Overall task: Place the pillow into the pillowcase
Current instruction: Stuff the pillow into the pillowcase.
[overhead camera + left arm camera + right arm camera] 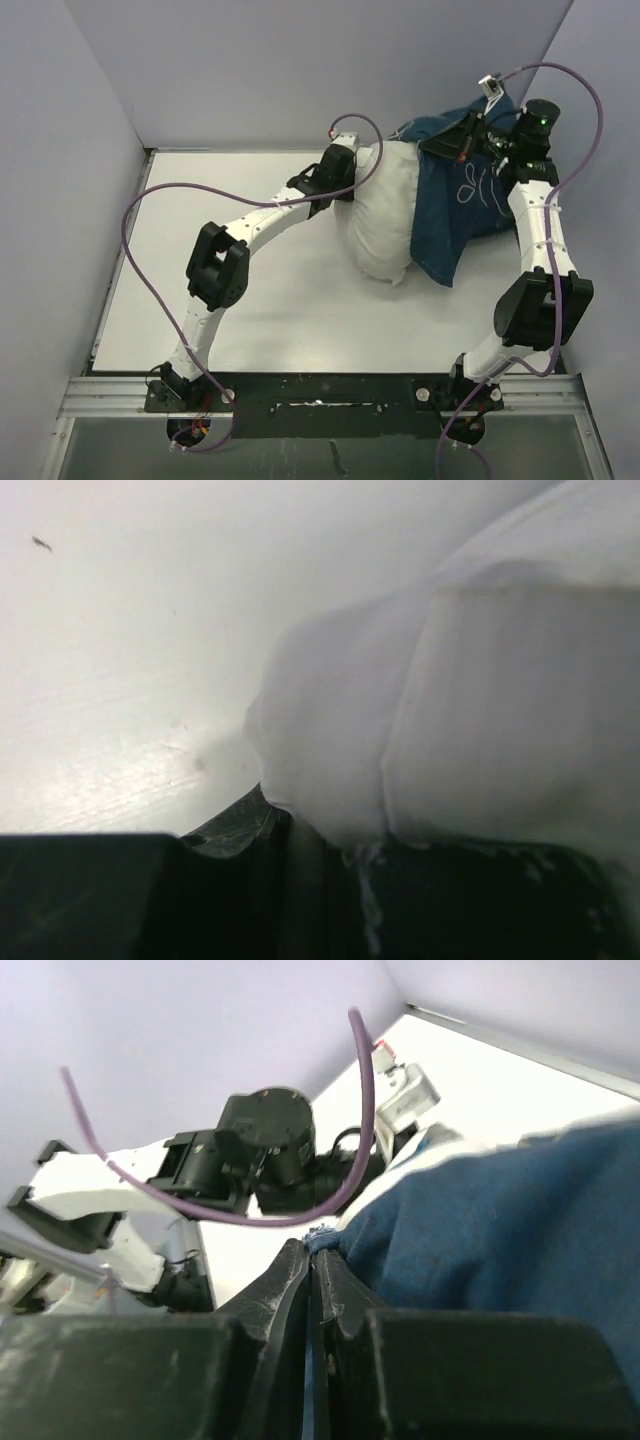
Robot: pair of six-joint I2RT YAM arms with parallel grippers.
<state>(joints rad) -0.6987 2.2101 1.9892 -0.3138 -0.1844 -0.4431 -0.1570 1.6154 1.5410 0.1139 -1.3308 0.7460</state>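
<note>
Top external view gives us the plainest layout: the left gripper (362,166) sits against the far left corner of the large, soft, lumpy white stuffed pillow (385,225), and the right gripper (468,138) hangs raised over the far end of the navy-blue fabric pillowcase with cream line drawings (470,205). From the left gripper, the pillow spreads away to its right and back toward the arm bases, lying on the white table (260,300). The pillowcase lies beyond it, draped over the pillow's right side. In the left wrist view we see white fabric bunching down between that gripper's fingers (240,825), so we read it as clamped on a pinch of the pillow. We judge this grip is there to steady the stuffing or push it toward the sack. In the right wrist view the fingers (285,1280) are pressed together on a blue hem, with the cloth spreading up and to the right of them. We take the raised hold as a way to keep the mouth lifted so that it can be drawn over the stuffing. The bare part of the pillow runs lengthwise from the far side of the table to the near side, its uncovered long edge facing the left arm (250,225). How deep the rest reaches into the pillowcase is hidden from us, so we call the task partly done at best.
</note>
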